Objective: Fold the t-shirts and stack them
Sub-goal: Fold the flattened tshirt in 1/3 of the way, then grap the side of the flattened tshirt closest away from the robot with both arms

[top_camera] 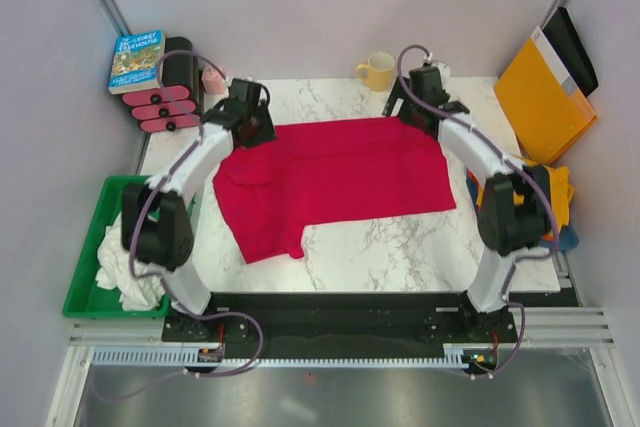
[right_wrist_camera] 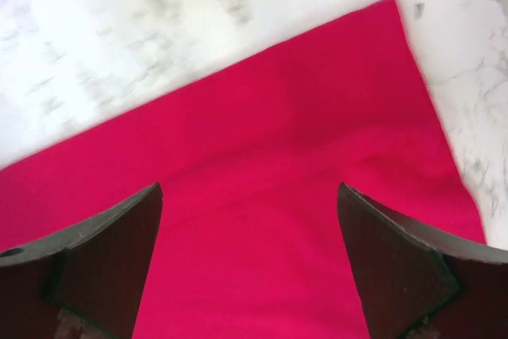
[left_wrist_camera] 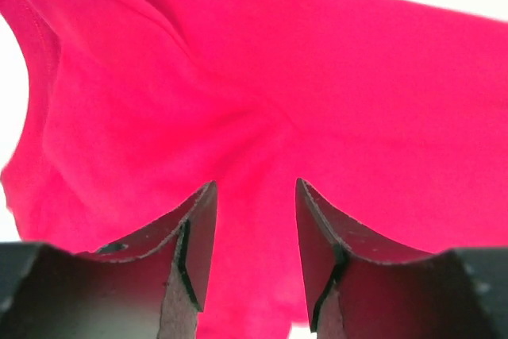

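Observation:
A crimson red t-shirt (top_camera: 335, 179) lies spread flat on the marble table (top_camera: 420, 247), with one sleeve bunched at its left side. My left gripper (top_camera: 255, 132) hovers at the shirt's far left corner. In the left wrist view it (left_wrist_camera: 255, 184) is open, its fingers apart well above the red cloth (left_wrist_camera: 262, 93) and nothing between them. My right gripper (top_camera: 408, 112) is over the far right corner. In the right wrist view it (right_wrist_camera: 250, 188) stands wide open above the shirt's smooth edge (right_wrist_camera: 302, 117). A mustard-yellow shirt (top_camera: 560, 187) and a blue one (top_camera: 568, 238) lie heaped at the right edge.
A green bin (top_camera: 85, 247) at the left holds white cloth (top_camera: 125, 267). At the back left are a book (top_camera: 137, 60), a small black chest with pink drawers and a small pink object (top_camera: 165, 107). A yellow mug (top_camera: 378, 71) stands at the back. An orange envelope (top_camera: 540, 97) leans at the right.

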Available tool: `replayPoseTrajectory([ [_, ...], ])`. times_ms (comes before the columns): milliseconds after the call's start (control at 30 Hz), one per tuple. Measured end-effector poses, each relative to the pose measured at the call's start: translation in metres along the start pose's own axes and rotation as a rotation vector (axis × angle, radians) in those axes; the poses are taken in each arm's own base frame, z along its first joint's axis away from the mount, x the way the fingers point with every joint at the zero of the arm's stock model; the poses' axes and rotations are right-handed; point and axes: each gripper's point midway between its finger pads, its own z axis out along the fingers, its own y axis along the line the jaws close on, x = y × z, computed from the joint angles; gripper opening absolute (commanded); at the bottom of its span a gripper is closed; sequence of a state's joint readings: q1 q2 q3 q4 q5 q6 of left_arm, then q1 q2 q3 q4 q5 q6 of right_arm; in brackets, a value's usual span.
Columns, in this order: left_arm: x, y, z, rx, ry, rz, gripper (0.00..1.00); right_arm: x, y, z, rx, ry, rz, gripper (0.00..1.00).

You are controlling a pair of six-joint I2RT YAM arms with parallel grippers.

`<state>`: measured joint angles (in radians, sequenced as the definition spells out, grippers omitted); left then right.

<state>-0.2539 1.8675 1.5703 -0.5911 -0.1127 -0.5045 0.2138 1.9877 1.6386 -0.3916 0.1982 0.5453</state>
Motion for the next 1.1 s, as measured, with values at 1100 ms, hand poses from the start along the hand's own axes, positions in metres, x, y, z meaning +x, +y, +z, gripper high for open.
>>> replayPoseTrajectory([
  [1100,0.331,0.093,-0.124,-0.223,0.229,0.065,0.45,0.159,-0.041,-0.198,-0.165,-0.026,-0.294,0.92],
])
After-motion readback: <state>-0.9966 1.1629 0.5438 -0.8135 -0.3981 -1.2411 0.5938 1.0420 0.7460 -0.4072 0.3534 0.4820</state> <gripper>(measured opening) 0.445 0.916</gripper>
